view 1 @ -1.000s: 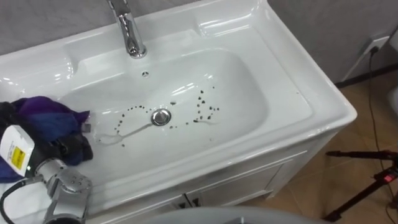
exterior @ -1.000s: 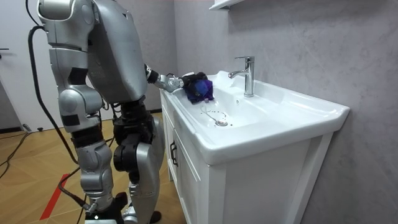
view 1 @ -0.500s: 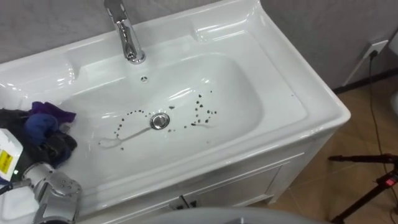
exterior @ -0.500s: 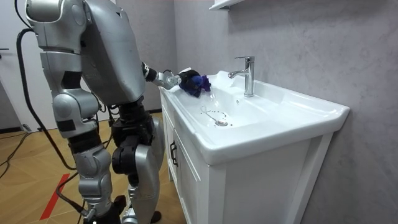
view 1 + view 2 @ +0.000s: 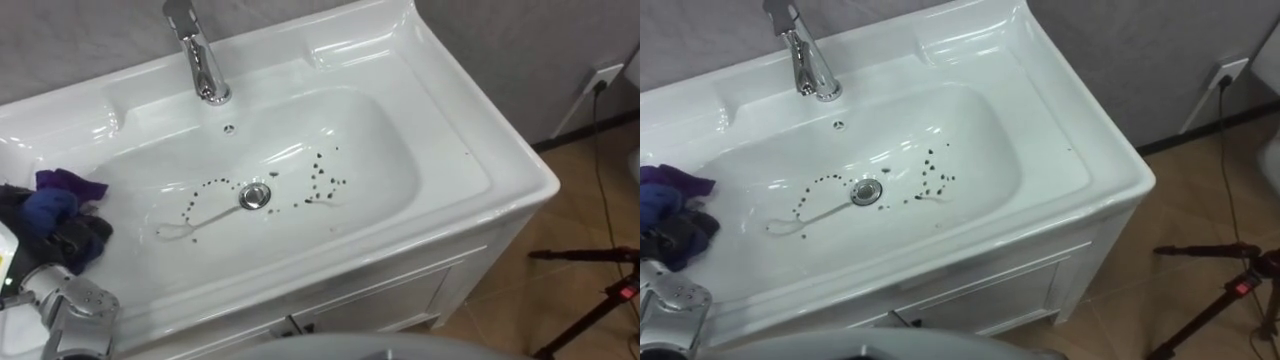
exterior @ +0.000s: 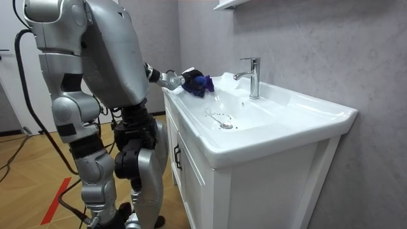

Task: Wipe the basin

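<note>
Cloth (image 5: 58, 190), a purple, blue and black bundle, sits at the far left edge of the frame, over the left end of the white basin (image 5: 500, 170). The robot's left hand (image 5: 80, 240) is closed around it, dark fingers curled into the folds just below the purple part. Whether the cloth touches the porcelain cannot be told.

Near the centre of the frame lies the round metal drain (image 5: 255, 196). Dark specks (image 5: 322, 180) are scattered to its right, and more curve in an arc to its left. A thin grey looped streak (image 5: 180, 227) trails from the drain toward the lower left. The chrome faucet (image 5: 200, 55) stands at the top of the frame, left of centre, with a small overflow hole (image 5: 229, 128) just below it.

In the room view the robot stands upright in front of the white cabinet (image 6: 254, 191), its left arm stretched out over the basin's end. A wall socket (image 5: 607, 75) shows at the upper right.
</note>
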Available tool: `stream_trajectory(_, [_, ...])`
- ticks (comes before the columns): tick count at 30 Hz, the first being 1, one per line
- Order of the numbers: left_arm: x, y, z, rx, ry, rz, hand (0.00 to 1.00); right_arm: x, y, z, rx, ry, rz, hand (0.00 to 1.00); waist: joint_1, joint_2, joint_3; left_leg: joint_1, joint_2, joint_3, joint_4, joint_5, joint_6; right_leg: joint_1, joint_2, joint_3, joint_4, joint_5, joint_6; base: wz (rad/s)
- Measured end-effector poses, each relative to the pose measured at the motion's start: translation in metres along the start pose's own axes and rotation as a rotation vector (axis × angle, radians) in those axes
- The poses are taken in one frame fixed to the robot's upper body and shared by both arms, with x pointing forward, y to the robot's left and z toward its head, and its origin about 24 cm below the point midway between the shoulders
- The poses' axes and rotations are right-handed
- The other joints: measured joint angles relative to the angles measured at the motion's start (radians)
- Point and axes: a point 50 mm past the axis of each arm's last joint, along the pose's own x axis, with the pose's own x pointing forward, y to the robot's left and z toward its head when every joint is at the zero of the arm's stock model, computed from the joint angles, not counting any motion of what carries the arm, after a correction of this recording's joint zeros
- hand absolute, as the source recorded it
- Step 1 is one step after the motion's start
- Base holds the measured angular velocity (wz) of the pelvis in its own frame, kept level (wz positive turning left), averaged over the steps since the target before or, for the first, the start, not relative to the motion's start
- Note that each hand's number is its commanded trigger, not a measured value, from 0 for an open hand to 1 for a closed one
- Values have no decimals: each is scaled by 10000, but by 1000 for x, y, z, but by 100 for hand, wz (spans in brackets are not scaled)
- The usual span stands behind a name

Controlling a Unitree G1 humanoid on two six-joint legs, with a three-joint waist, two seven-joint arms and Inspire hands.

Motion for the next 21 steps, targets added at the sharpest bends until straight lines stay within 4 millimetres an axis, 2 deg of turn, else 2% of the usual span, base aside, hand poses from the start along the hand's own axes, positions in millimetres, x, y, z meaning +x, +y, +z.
stream_trajectory(6, [2,1,3,-101,-26,74,100,0,2,4,-106,-180,-103,0,-14,-6,7,-67,-14,-88,-4,0,0,7,-16,-91,-26,-8,13,6])
stream_trajectory(11, [7,1,16,-407,-242,208,100,0,4,12,-347,-562,-132,0,-9,-67,24,-296,-47,-238,0,0,0,-128,-51,-282,-19,-16,27,15])
stream_trajectory(13, [9,4,26,-758,-396,447,100,-1,5,16,-168,-748,-57,0,-12,-186,119,-435,-55,-367,14,0,0,-210,-53,-328,-44,-8,38,14])
stream_trajectory(18, [9,9,46,-1303,-797,816,100,-1,10,21,79,-1101,144,0,-9,-380,245,-709,-87,-657,76,-1,0,-227,-70,-705,-200,19,65,21])
stream_trajectory(21, [9,12,52,-1493,-897,958,100,-1,11,21,90,-1197,81,0,-27,-369,247,-908,-95,-770,170,-1,0,-348,-81,-830,-197,33,63,13])
